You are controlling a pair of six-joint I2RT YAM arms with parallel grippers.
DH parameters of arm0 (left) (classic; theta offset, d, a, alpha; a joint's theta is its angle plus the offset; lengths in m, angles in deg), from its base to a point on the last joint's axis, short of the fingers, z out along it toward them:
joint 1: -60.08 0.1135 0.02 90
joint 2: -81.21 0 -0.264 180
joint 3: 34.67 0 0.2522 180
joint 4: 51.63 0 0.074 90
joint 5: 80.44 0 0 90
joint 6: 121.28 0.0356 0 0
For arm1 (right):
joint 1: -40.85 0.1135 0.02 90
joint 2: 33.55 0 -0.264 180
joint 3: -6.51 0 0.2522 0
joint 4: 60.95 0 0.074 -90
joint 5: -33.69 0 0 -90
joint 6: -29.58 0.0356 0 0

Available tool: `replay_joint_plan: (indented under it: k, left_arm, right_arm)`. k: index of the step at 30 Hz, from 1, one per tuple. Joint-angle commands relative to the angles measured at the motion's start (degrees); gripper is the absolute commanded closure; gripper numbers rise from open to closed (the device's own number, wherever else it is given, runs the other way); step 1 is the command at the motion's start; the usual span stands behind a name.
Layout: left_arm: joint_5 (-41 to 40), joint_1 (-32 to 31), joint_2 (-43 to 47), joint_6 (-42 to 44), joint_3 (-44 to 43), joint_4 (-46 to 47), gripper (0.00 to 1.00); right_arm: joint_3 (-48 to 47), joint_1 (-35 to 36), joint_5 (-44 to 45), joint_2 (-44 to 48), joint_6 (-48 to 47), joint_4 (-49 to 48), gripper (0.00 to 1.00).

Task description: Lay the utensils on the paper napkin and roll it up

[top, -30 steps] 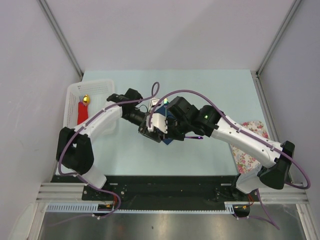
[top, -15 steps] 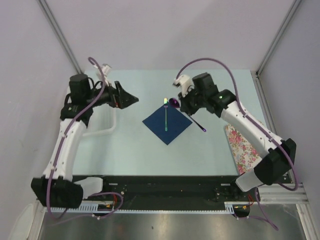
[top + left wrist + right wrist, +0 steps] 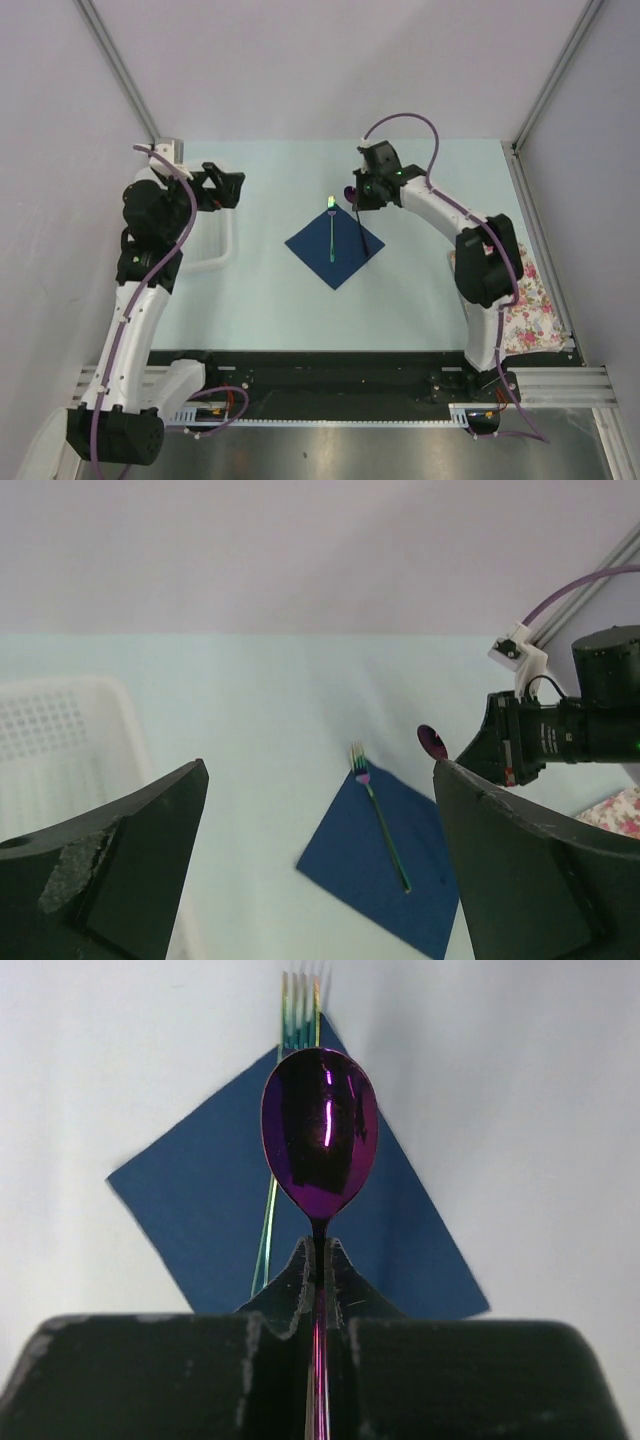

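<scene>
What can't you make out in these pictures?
The basket: top view, left arm covers most; left wrist view, a finger cuts it off; contents unseen.
The spoon handle: right wrist view, hidden inside the shut right gripper.
The fork's lower end: same view, behind that gripper.
The floral cloth: top view, partly under right arm.

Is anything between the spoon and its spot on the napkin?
Nothing visible. The right gripper holds the spoon over the napkin; only the fork lies there, with bare blue beside it.
</scene>
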Motion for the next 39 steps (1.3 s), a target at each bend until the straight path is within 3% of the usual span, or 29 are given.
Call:
replay_joint_plan:
  k: [1, 21, 39]
  left_arm:
    - [-2.28, -0.21, -0.33, -0.59, 3.23, 0.00, 0.00]
    - [-0.08, -0.47, -2.44, 0.89, 5.69, 0.18, 0.00]
    - [-0.35, -0.47, -3.76, 1.78, 5.43, -0.62, 0.00]
  right_arm:
    - [-4.76, 1.41, 4.16, -6.49, 12.38, -0.92, 1.00]
    - [-4.59, 3.61, 6.88, -14.85, 16.27, -11.21, 0.98]
    - [-5.65, 2.73, 5.48, -17.05, 17.68, -13.14, 0.94]
